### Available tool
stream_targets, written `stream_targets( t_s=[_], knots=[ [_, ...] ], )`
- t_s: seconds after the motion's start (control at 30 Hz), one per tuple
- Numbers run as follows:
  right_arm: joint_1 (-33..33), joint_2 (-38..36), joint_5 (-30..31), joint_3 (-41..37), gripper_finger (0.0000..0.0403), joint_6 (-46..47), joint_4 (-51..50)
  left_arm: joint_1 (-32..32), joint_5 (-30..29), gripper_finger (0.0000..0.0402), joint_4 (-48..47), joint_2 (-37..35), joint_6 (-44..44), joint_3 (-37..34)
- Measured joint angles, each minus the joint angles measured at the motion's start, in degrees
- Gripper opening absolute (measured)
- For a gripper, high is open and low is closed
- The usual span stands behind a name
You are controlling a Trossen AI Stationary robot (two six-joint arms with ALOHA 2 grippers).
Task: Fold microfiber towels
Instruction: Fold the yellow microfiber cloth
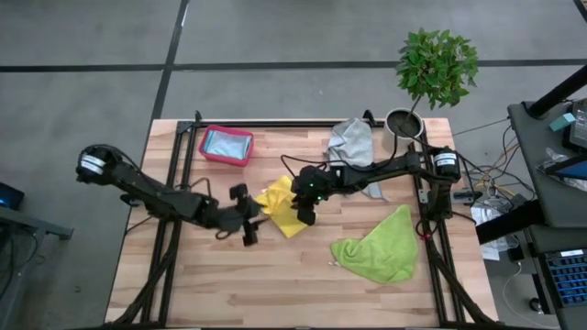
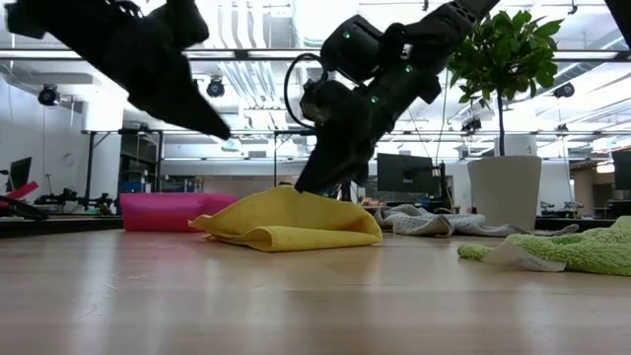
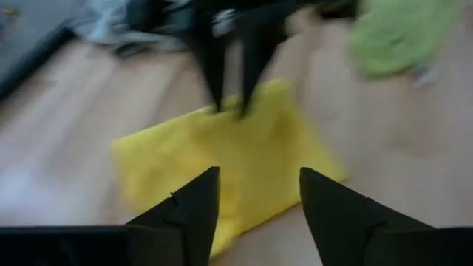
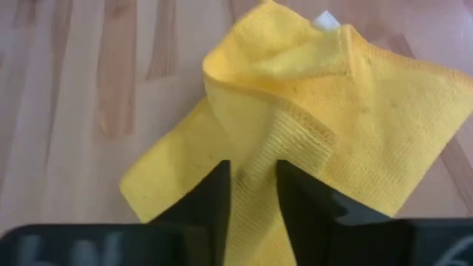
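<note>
On yellow towel (image 4: 355,111), blank white tag (image 4: 323,21)

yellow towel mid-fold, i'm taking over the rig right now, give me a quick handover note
Left gripper: open, empty, just off the yellow towel.
Right gripper: fingers closing over a raised ridge of that towel at mid-table.
Elsewhere: lime green towel crumpled at the near right, grey towel bunched at the far edge by the potted plant, a light blue towel in the pink bin.
Done: yellow towel partly folded.
Left: finish it, then fold green and grey.
</note>
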Motion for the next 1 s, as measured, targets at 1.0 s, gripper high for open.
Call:
stream_targets(
  t_s=[1.0],
  knots=[
    [9.37, 0.22, 1.51, -3.6, 0.0027, -2.91, 7.68, -7.29, -1.74, 0.0008, 5.74, 29.9, -20.11, 9.6]
  ],
)
